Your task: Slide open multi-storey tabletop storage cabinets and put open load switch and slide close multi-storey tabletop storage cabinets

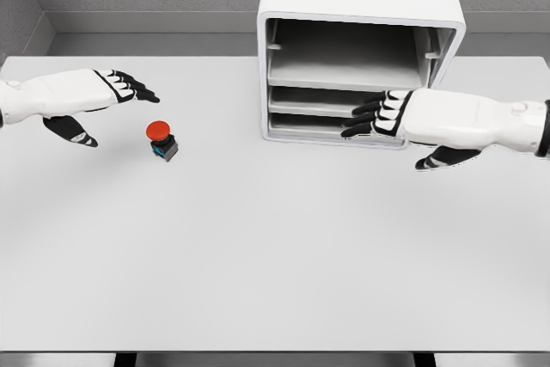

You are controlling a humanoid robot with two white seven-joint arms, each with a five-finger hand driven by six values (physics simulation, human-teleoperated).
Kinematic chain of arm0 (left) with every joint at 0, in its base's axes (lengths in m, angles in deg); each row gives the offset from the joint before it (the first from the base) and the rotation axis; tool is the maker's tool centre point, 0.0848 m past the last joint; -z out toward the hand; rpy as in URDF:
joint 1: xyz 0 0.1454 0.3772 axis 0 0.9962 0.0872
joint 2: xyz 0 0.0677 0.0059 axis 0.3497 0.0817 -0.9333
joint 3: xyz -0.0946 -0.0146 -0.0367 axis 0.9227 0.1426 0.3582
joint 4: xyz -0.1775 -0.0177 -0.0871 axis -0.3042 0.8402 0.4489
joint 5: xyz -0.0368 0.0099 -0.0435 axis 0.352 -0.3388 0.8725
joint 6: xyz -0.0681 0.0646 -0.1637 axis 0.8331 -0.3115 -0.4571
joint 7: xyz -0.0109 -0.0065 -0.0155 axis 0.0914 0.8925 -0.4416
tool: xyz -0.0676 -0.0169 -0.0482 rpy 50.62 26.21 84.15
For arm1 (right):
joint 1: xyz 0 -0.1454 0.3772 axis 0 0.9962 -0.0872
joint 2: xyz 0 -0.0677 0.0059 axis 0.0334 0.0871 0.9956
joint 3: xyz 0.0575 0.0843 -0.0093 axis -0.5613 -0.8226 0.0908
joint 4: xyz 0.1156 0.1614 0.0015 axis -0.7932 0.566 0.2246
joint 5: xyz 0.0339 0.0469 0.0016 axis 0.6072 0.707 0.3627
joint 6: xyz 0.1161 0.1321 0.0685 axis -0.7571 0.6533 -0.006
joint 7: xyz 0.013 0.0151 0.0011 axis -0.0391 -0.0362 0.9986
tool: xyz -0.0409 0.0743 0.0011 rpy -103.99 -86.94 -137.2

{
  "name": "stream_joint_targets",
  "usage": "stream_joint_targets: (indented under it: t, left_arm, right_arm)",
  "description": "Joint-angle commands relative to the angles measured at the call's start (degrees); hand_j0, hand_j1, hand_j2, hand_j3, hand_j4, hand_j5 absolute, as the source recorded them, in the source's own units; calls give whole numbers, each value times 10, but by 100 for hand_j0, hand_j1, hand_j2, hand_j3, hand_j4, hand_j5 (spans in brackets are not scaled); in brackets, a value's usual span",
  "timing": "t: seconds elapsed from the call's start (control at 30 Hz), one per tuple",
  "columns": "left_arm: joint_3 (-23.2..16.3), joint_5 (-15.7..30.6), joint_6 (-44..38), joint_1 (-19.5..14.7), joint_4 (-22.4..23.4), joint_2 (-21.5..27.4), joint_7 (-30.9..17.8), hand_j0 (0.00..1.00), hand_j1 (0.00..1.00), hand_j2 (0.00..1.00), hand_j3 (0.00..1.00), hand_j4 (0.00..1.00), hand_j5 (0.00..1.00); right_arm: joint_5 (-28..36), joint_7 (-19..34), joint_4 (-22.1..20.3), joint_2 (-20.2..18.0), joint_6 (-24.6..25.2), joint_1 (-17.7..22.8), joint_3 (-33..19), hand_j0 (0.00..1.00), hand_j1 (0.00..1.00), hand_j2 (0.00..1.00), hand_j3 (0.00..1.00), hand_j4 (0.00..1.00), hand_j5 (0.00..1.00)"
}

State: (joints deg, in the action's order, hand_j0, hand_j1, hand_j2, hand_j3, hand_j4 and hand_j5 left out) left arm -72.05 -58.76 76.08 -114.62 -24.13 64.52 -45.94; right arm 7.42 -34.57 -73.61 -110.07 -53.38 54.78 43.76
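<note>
A small load switch [161,139] with a red round button on a dark body sits on the white table [258,247], left of centre. My left hand [120,96] hovers just up and left of it, fingers spread, holding nothing. The white multi-storey cabinet [361,6] stands at the back right of centre, its front showing several grey shelves or trays [335,70]. My right hand [374,118] reaches in from the right, its fingers extended against the front of the lower trays, nothing grasped.
A grey wall and ledge [155,23] run behind the table. The table's front edge [275,351] lies near the bottom of the view.
</note>
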Motion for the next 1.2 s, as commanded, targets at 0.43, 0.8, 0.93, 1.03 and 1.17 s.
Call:
stream_joint_targets:
  t: [0.43, 0.8, 0.93, 1.03, 1.17]
  left_arm:
    - [-6, 3, -1, -2, 0, 0, 0, 100, 100, 100, 100, 100, 100]
    - [-7, 3, -1, -2, 0, 0, 0, 100, 100, 100, 100, 100, 100]
    - [-7, 3, -1, -2, 0, 0, 0, 100, 100, 100, 100, 100, 100]
    - [-7, 3, -1, -2, 0, 0, 0, 100, 100, 100, 100, 100, 100]
    - [-7, 3, -1, -2, 0, 0, 0, 100, 100, 100, 100, 100, 100]
  right_arm:
    - [19, 0, 8, 39, 10, -33, 5, 100, 100, 100, 100, 100, 100]
    - [18, 0, 11, 37, 12, -28, 5, 100, 100, 100, 100, 100, 100]
    - [18, 0, 11, 51, 50, -35, 5, 100, 100, 100, 100, 100, 100]
    - [19, 0, 16, 60, 93, -45, 6, 100, 100, 100, 100, 100, 100]
    - [17, 0, 26, 71, 144, -53, 10, 100, 100, 100, 100, 100, 100]
